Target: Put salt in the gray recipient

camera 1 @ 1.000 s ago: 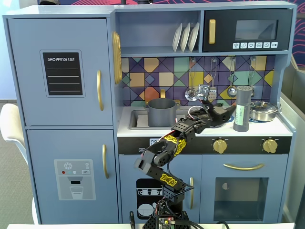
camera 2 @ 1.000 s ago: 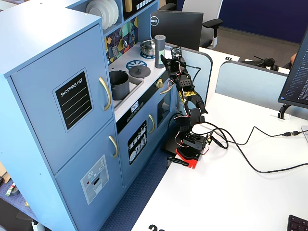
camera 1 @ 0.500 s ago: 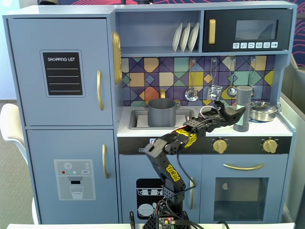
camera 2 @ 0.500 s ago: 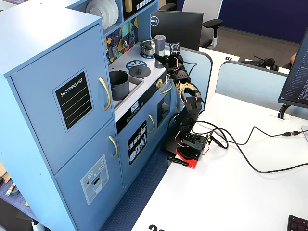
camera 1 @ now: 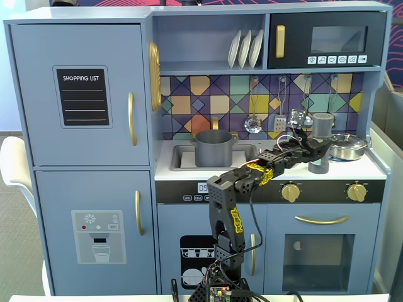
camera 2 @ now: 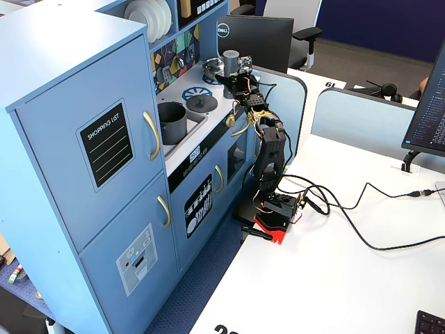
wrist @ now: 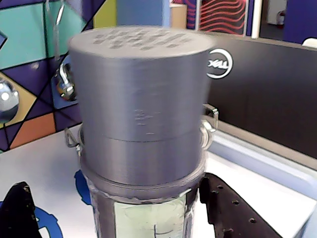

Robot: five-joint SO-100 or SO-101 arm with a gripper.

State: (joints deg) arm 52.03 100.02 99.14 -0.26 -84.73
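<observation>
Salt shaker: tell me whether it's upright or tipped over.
Upright. The salt shaker stands on the counter with its cap on top, and the wrist view shows its body vertical between the tool's fingers.

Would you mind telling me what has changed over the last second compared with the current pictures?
The arm has stretched further right in a fixed view, bringing the gripper up to the salt shaker. The wrist view shows the shaker between the jaws, but whether they have closed on it cannot be told. The shaker stands upright where it was, and the gray pot remains in the sink.
</observation>
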